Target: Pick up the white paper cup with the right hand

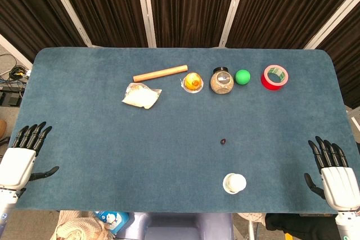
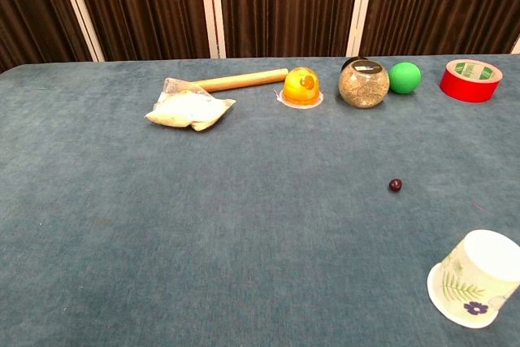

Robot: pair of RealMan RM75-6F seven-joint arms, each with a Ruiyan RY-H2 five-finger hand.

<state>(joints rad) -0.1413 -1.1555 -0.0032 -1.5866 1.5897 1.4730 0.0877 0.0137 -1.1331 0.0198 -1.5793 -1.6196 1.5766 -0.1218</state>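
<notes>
The white paper cup stands upside down near the table's front edge, right of centre; the chest view shows its leaf and flower print. My right hand hovers above the table's front right corner, fingers spread and empty, well to the right of the cup. Above the front left corner hovers my left hand, also spread with nothing in it. Neither hand appears in the chest view.
Along the far side lie a wooden rolling pin, a white bag, an orange jelly cup, a grain-filled jar, a green ball and a red tape roll. A small dark bead sits mid-table on the blue cloth.
</notes>
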